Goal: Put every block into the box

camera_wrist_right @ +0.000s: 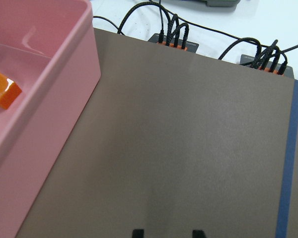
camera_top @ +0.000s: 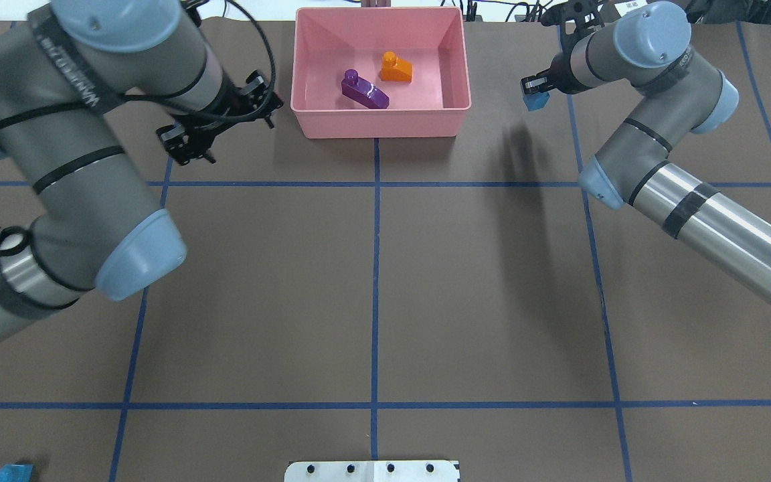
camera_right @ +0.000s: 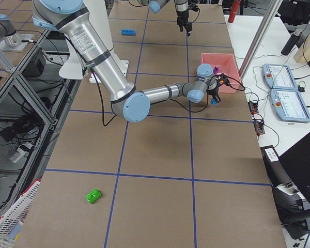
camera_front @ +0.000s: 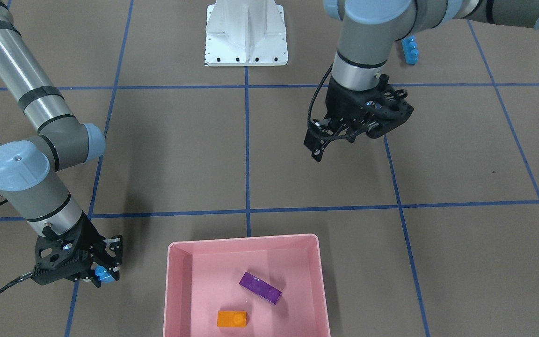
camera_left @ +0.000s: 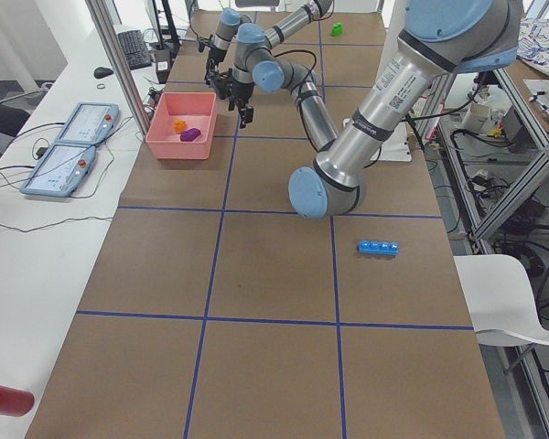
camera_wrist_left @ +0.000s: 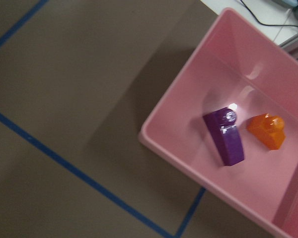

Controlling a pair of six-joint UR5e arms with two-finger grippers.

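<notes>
1. White metal base (camera_top: 372,470) sits at the robot's edge of the brown table (camera_top: 479,301), on a blue tape line.
2. Out on the robot's left, the long blue block (camera_left: 378,246) lies flat on the table, well apart from the box. The green block (camera_right: 94,196) lies far out on the robot's right, also well apart from it.
3. Farther on, the left gripper (camera_top: 238,110) hangs over the table just beside the box's left wall. Its fingers appear spread, with nothing between them.
4. The right gripper (camera_top: 533,90) hangs off the box's right wall, clamped on the small blue block (camera_front: 105,276). That wall and a strip of bare table lie between this block and the box's inside.
5. The pink box (camera_top: 379,124) stands at the far edge. The purple block (camera_top: 363,90) and orange block (camera_top: 396,68) lie inside, near each other but apart.
6. Past the table edge, black cables (camera_wrist_right: 171,37) trail over a white bench.
</notes>
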